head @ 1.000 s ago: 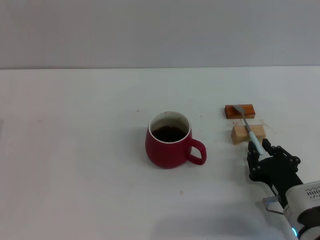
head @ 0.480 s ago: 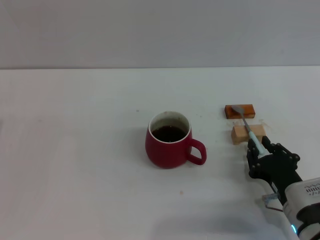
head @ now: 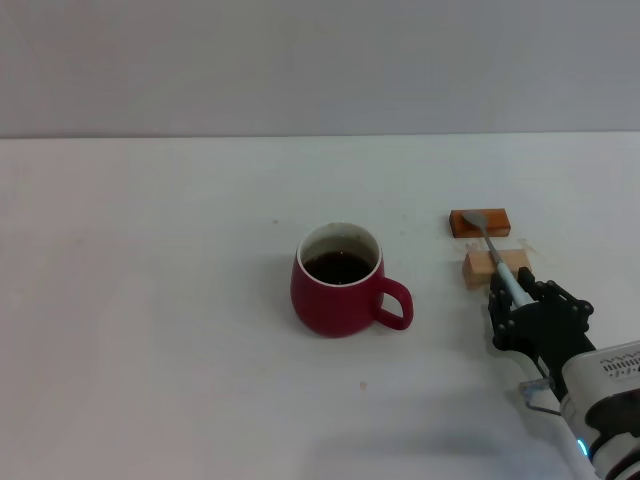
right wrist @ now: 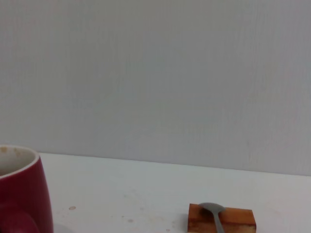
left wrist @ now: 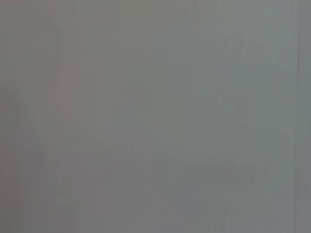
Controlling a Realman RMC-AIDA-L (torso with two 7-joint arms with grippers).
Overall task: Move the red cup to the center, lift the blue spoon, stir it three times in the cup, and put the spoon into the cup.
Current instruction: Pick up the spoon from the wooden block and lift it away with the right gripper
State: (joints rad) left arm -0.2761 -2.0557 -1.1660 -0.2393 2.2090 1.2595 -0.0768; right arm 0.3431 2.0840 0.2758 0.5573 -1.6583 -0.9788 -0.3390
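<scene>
Head view shows a white tabletop [head: 150,300] with the red cup [head: 340,282] standing upright near its middle, dark liquid inside, white inner rim showing, its loop handle turned toward the right edge. Toward that right edge lie two small blocks, one behind the other: an orange-brown block [head: 480,222] farther back and a pale wooden block [head: 496,267] just in front of it, with a narrow gap between them. The blue spoon [head: 497,256] bridges both, its silver bowl resting on the orange-brown block, its neck crossing the wooden block, and its pale blue handle running forward off that block toward the near right corner. The right gripper [head: 522,305] sits at the handle's end, its black fingers [head: 506,312] on either side of the blue handle; I cannot tell whether they are pressing on it or standing apart from it.

Right wrist view shows the cup's side, and the orange-brown block with the spoon bowl on it.

Left wrist view gives only a plain grey field; the left gripper is not seen anywhere.
</scene>
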